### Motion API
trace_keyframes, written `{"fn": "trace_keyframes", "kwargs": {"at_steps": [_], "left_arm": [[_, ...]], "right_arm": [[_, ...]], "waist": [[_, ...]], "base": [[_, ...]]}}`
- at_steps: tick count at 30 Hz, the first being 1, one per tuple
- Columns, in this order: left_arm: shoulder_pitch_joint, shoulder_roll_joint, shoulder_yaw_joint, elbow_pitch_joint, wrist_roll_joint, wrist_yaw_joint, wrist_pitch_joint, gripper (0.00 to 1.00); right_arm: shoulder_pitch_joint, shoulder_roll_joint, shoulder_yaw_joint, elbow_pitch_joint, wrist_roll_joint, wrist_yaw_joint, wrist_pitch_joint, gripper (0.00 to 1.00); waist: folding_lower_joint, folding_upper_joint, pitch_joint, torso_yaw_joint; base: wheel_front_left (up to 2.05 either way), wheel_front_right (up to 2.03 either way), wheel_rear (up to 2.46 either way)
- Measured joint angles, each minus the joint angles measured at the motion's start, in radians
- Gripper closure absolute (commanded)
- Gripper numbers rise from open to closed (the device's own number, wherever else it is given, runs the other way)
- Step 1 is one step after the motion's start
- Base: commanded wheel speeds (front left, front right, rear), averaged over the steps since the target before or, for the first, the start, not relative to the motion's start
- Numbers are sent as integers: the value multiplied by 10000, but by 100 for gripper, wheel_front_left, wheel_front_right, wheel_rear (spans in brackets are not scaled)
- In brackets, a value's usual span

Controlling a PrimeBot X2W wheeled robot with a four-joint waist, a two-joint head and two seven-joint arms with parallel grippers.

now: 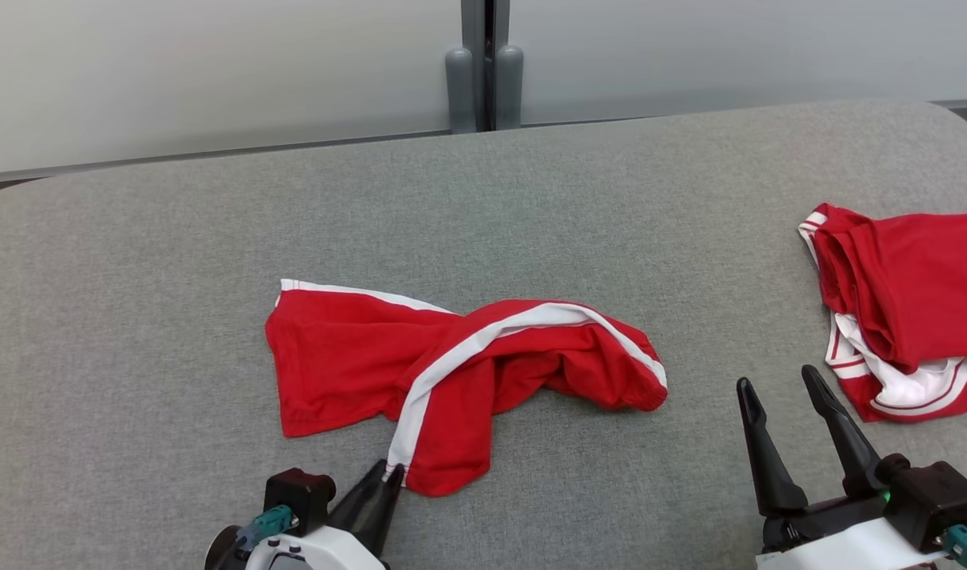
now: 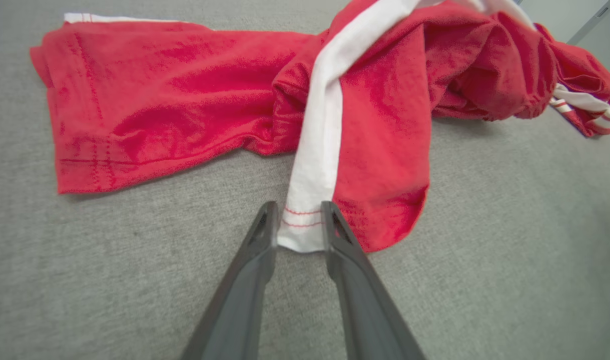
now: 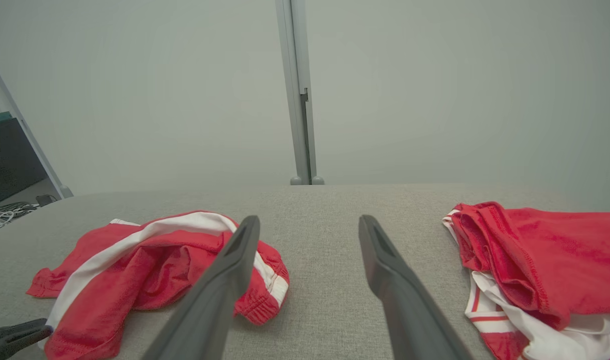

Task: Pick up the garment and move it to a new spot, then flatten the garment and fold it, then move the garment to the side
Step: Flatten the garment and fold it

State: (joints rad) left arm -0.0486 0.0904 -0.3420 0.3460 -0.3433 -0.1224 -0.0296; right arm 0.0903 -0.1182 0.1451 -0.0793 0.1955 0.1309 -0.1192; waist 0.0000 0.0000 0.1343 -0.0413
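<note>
Garment (image 1: 340,364) long axis left-right, twisted; left hand (image 1: 394,469) straddles hem, grip unclear; right hand (image 1: 776,378) open.

Garment (image 1: 340,356): twisted mid-way, so cloth under the white-stripe fold is hidden. In left wrist view its middle fold runs off the top edge.

Left pincer (image 2: 299,207): fingers flank the stripe's hem end. Pressing it or just beside it, can't tell; hem underside hidden. In head view it's seen edge-on, fingers overlapping, body cut by btm edge.

Right pincer (image 1: 776,378): wrist cut off btm right. In right wrist view one of its fingers (image 3: 227,280) covers part of the garment.

Second garment (image 1: 911,301): cut by rt edge in head view, by rt + btm edges in right wrist view; type unclear.

Dark panel (image 3: 10,160) & cables (image 3: 0,215), left edge of right wrist view: too small to make out.
</note>
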Motion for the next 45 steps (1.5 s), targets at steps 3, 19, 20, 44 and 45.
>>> {"fn": "trace_keyframes", "kwargs": {"at_steps": [3, 19, 20, 44, 45], "left_arm": [[-234, 42, -100, 470, -232, -13, -10, 100], [-911, 236, -546, 1198, -360, -48, -957, 100], [-965, 224, -587, 1206, -355, -50, -982, 100], [-1716, 205, -1032, 1526, -347, 10, -1789, 100], [-1746, 222, -1012, 1465, -316, 61, -1856, 100]], "right_arm": [[-89, -4, -50, 86, 54, 0, -38, 0], [-1336, -648, 464, 2811, 1223, -2, 140, 0], [-1548, -656, 629, 3041, 1457, -2, 130, 0], [-3905, -1340, 3820, 5833, 4521, 0, -2, 100], [-3917, -1423, 3760, 5822, 4516, 0, -159, 100]], "waist": [[0, 0, 134, -104], [0, 0, 344, 200], [0, 0, 375, 245], [0, 0, 915, 805], [0, 1, 907, 806]], "base": [[0, 0, 0], [0, 0, 0], [0, 0, 0], [0, 0, 0], [0, 0, 0]]}}
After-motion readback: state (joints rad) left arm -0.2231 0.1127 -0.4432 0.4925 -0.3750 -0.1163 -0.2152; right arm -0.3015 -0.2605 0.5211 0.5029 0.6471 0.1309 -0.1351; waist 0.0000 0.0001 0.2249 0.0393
